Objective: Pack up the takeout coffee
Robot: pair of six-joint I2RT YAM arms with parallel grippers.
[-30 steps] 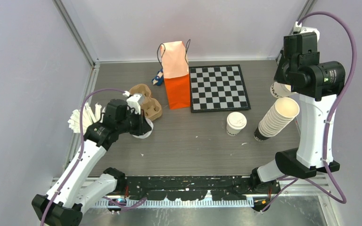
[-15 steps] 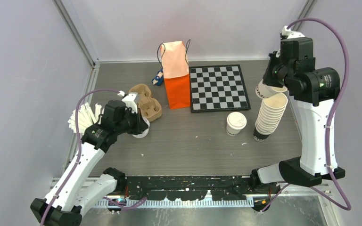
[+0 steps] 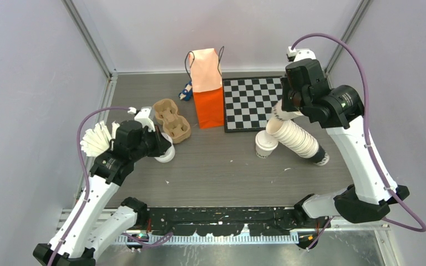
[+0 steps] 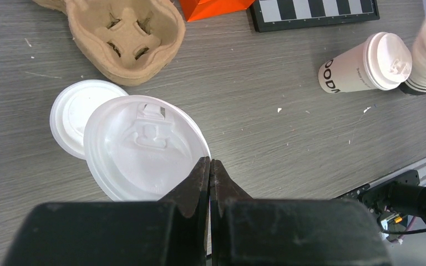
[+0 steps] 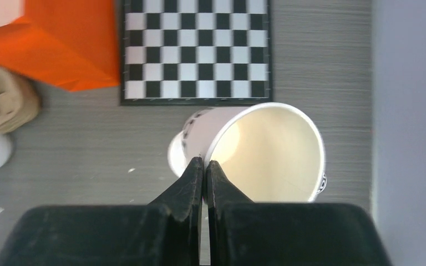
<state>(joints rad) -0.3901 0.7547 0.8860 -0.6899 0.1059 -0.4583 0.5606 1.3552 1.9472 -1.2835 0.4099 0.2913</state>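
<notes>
From the right wrist the mouth and printed side of the held cup show, hiding most of the stack (image 5: pixel 266 149). A white sliver left of those jaws is too little to name. From the left wrist the stack is cut off at the edge and the bag (image 4: pixel 213 6) shows only a corner. A white fan of something (image 3: pixel 94 141) behind the left jaws is hard to make out. The right jaws are pinched tight on a single cup's rim, separate from the stack, 1 finger inside and 1 outside. The stack slants down below them, its foot on the surface (image 3: pixel 222 166). The left jaws are closed on the near rim of 1 lid (image 4: pixel 144 149), which overlaps a 2nd lid (image 4: pixel 72 119) lying flat beyond and left of them. The coffee (image 3: pixel 265 145) stands upright and lidded on the surface, just beside the slanting stack below the right jaws. Whether they touch I cannot tell. It is well apart from the left jaws and outside the bag.
</notes>
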